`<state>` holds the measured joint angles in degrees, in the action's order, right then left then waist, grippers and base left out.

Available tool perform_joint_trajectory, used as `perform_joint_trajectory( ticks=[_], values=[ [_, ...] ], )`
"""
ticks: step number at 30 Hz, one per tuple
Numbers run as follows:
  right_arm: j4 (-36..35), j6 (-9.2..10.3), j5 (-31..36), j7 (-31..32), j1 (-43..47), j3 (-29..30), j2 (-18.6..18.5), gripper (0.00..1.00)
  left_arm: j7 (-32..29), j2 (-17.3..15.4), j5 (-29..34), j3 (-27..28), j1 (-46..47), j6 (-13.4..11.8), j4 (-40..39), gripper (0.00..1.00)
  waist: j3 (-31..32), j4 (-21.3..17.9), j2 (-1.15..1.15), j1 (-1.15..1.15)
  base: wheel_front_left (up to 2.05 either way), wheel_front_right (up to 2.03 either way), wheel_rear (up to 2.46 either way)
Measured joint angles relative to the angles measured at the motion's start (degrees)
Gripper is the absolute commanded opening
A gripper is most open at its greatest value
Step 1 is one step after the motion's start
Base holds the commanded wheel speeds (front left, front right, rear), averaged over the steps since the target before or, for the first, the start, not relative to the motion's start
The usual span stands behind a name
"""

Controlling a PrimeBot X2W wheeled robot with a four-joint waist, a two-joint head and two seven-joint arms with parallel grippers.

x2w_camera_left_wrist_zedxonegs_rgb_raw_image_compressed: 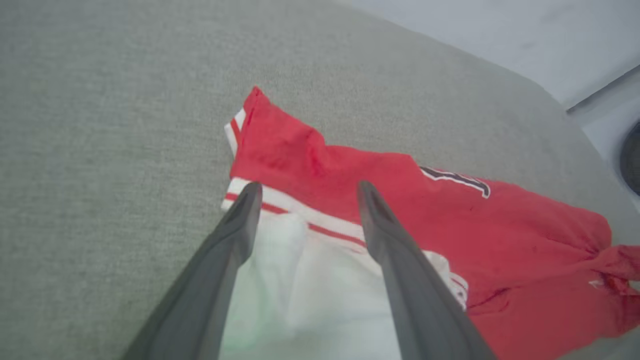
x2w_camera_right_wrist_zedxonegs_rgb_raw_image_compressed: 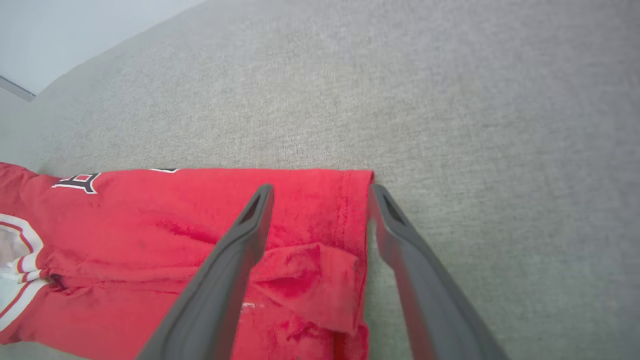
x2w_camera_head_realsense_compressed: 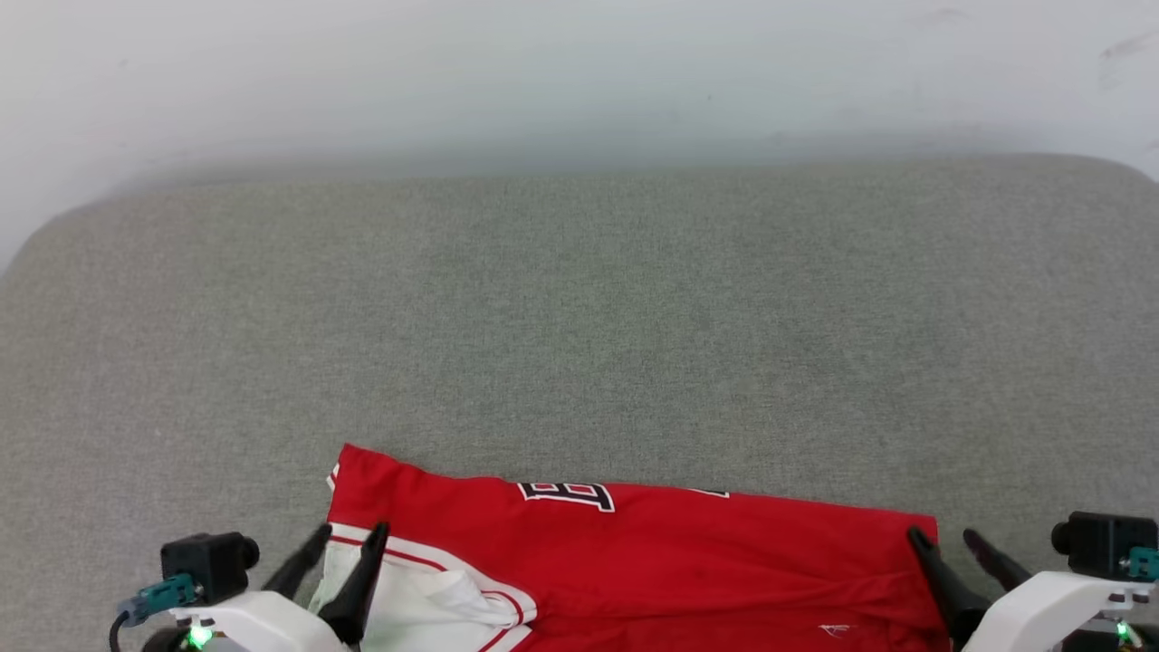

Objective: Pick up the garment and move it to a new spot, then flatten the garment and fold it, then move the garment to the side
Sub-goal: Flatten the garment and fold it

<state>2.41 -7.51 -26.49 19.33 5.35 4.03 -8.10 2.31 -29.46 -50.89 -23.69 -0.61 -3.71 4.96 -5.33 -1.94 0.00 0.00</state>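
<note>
The garment (x2w_camera_head_realsense_compressed: 652,552), a red jersey with a white sleeve, striped trim and a black-and-white number print, lies folded into a band along the near edge of the grey surface. My left gripper (x2w_camera_head_realsense_compressed: 349,534) stands open over its left end, fingers apart above the white sleeve (x2w_camera_left_wrist_zedxonegs_rgb_raw_image_compressed: 305,285) and stripe trim. At the right end, my right gripper (x2w_camera_head_realsense_compressed: 946,539) is open too, straddling the garment's hem edge (x2w_camera_right_wrist_zedxonegs_rgb_raw_image_compressed: 357,215). Nothing is held between either pair of fingers. The garment (x2w_camera_left_wrist_zedxonegs_rgb_raw_image_compressed: 450,225) is creased near its right end (x2w_camera_right_wrist_zedxonegs_rgb_raw_image_compressed: 300,270).
A wide grey fabric-covered surface (x2w_camera_head_realsense_compressed: 579,317) stretches beyond the garment to a pale wall (x2w_camera_head_realsense_compressed: 579,72). Its corners are rounded at the far left and far right. A pale floor strip and a dark round object (x2w_camera_left_wrist_zedxonegs_rgb_raw_image_compressed: 631,157) show past the surface's edge.
</note>
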Motion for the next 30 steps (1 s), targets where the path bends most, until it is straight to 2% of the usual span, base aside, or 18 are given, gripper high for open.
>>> perform_joint_trajectory(
  ticks=[7,15,22,30],
  values=[
    [-1.09,0.00,1.22,2.01,0.19,1.08,-2.93,1.00,10.72,1.69,6.92,2.13,1.61,-2.08,-2.47,1.00,1.93,-0.47,0.00,0.00,0.00,0.00,0.00],
    [-2.82,0.00,1.16,11.69,1.14,3.26,-6.43,1.00,12.60,5.00,17.11,8.18,1.98,-5.48,-7.88,1.00,2.62,0.53,0.00,0.00,0.00,0.00,0.00],
    [-4.35,0.00,-0.23,19.30,1.67,0.93,-8.04,1.00,12.76,7.53,23.28,12.44,0.89,-5.61,-11.54,1.00,1.31,1.99,0.00,0.00,0.00,0.00,0.00],
    [-1.35,0.00,-1.88,19.44,0.42,-2.23,-7.13,1.00,12.76,9.38,26.17,13.72,0.74,-4.20,-12.93,1.00,-1.42,3.54,0.00,0.00,0.00,0.00,0.00]
  ],
)
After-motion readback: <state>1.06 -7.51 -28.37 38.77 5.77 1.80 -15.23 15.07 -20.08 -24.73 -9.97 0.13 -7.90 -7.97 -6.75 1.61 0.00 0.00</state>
